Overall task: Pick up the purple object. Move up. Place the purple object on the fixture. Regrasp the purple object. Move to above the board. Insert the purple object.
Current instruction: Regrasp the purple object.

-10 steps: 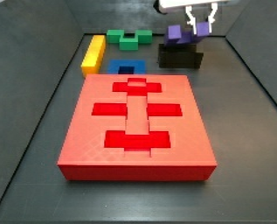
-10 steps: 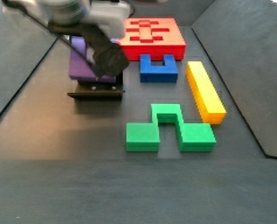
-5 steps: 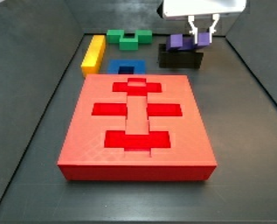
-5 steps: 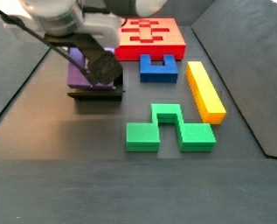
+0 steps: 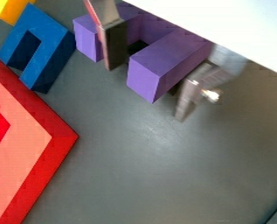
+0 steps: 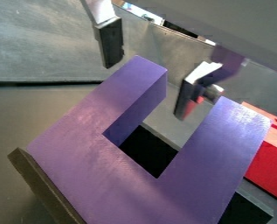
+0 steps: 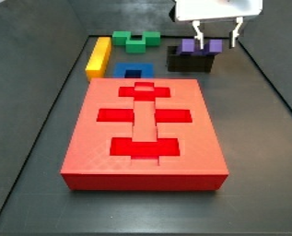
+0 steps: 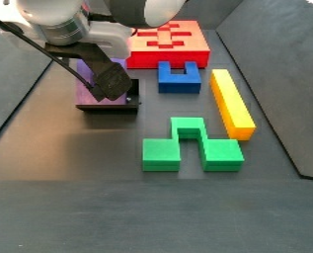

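1. At the upper right of a side view, the gripper (image 7: 216,41) hangs just above the purple object (image 7: 195,45), which sits on the fixture (image 7: 192,61).
2. Gripper state: the two silver fingers (image 7: 200,32) are spread apart and hold nothing. One finger stands between the two prongs and the other outside one of them; contact with the block cannot be confirmed from this view.
3. Wrist-view detail: the fingers (image 6: 107,38) stand clear of the purple object (image 6: 152,149), one at the gap between the prongs and the other outside, with one prong lying between them. The dark wall of the fixture (image 6: 53,194) shows below the block's base.
4. In a wrist view, the purple object (image 5: 164,68) shows its two prongs with the dark fixture (image 5: 135,35) between and behind them. One finger (image 5: 99,24) lies beside a prong and the other stands apart from the block.
5. In a side view, at the upper left of the frame, the arm covers most of the purple object (image 8: 85,88); the fixture (image 8: 110,105) rests on the dark floor below it.
6. The board (image 7: 146,134) sits at the top centre of the frame, close to the fixture.
7. Other pieces: a blue block (image 8: 180,76) lies just in front of the board (image 8: 172,40), a yellow bar (image 8: 230,102) lies beside it, and a green block (image 8: 190,144) lies near the frame centre.
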Robot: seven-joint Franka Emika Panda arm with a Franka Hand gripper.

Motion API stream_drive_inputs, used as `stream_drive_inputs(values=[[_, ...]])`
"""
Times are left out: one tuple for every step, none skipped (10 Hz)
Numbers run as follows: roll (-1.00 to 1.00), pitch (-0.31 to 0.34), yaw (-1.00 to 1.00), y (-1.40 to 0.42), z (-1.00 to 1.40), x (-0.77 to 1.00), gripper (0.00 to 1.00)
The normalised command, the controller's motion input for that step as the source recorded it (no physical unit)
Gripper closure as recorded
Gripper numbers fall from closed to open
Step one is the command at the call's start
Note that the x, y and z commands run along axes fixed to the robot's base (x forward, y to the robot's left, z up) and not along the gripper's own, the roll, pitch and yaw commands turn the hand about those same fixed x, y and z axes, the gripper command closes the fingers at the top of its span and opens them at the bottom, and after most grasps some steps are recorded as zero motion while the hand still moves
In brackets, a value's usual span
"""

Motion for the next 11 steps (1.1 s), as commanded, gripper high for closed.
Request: stream_drive_inputs(values=[[0.0,0.111,-0.03,0.0,0.12,0.16,0.0],[0.0,0.137,-0.01,0.0,0.13,0.18,0.0],[-0.04,0.211,-0.03,0.05,0.74,0.14,0.0],[0.0,0.183,-0.06,0.03,1.0,0.21,0.0],[0.38,0.057,-0.14,0.01,1.0,0.01,0.0],[0.97,0.051,-0.17,0.0,0.59,0.0,0.0],[1.0,0.131,-0.16,-0.14,0.07,0.0,0.0],[1.0,0.111,-0.07,-0.3,0.04,0.02,0.0],[1.0,0.074,0.0,-0.36,0.03,0.09,0.0],[1.0,0.063,0.0,-0.36,0.01,0.13,0.0],[1.0,0.054,0.0,-0.36,0.0,0.14,0.0]])
